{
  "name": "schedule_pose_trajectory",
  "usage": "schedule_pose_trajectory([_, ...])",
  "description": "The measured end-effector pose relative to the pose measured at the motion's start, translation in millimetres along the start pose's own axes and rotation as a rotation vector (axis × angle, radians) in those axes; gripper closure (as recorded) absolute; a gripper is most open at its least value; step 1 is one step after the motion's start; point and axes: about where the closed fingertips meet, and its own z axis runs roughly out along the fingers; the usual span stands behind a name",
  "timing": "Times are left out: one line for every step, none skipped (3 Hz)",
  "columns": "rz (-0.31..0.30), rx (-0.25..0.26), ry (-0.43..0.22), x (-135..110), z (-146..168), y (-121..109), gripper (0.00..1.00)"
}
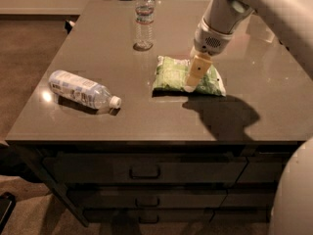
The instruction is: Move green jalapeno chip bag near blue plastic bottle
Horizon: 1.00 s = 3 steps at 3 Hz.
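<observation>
In the camera view, the gripper (191, 84) points down at the green jalapeno chip bag (171, 75), tip at its right-centre, touching or just above; whether it is spread or pinching, I cannot tell; the bag lies flat and crinkly mid-surface, long axis left to right; the blue plastic bottle (80, 88), smooth, pale-labelled and white-capped, lies on its side well apart to the left; a slimmer clear bottle (142, 21) stands behind on the glossy grey surface (98, 38).

The gripper (191, 85) hangs over the green jalapeno chip bag (171, 75). Left of the bag, open countertop (142, 114) reaches the lying blue plastic bottle (80, 88). An upright slim bottle (143, 21) stands behind-left of it.
</observation>
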Motion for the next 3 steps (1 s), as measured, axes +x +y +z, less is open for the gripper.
schedule_pose_trajectory([0.007,-0.010,0.013,-2,8,-5,0.42])
schedule_pose_trajectory([-0.003,-0.015,0.008,-8,10,-7,0.65])
schedule_pose_trajectory([-0.029,-0.018,-0.010,-19,5,-8,0.88])
